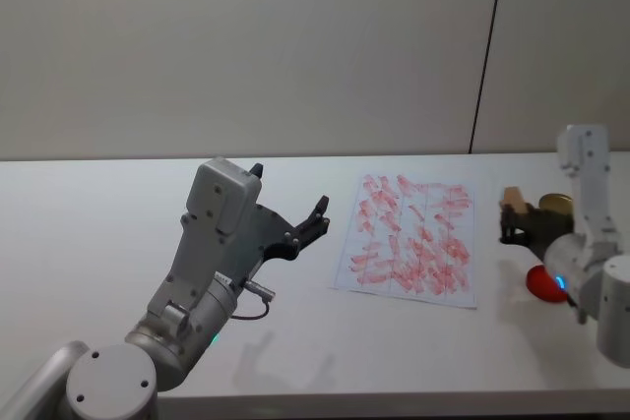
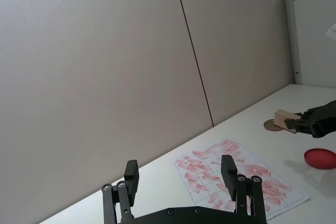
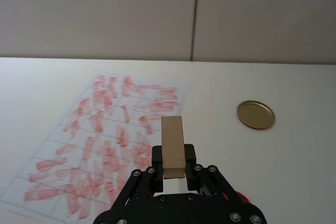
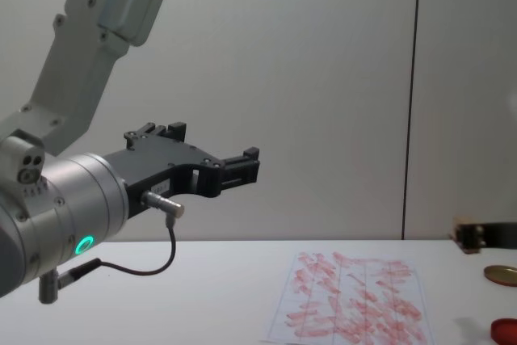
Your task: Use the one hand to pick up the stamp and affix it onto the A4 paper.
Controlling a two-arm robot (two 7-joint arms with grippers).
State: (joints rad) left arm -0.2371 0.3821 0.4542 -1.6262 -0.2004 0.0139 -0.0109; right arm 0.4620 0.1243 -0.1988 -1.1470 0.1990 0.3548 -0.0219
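The stamp point(image 1: 511, 197) is a small beige block, upright between the fingers of my right gripper point(image 1: 510, 218), which is shut on it. It hangs above the table just right of the A4 paper point(image 1: 413, 241), a white gridded sheet covered in red marks. In the right wrist view the stamp point(image 3: 172, 142) sticks up from the gripper point(image 3: 174, 163), with the paper point(image 3: 105, 135) beyond and to one side. My left gripper point(image 1: 289, 189) is open and raised in the air left of the paper, holding nothing.
A red round pad point(image 1: 541, 283) lies on the white table under my right wrist. A brass-coloured disc point(image 1: 555, 204) lies just behind the right gripper, also seen as the disc point(image 3: 255, 114). A plain wall runs along the table's far edge.
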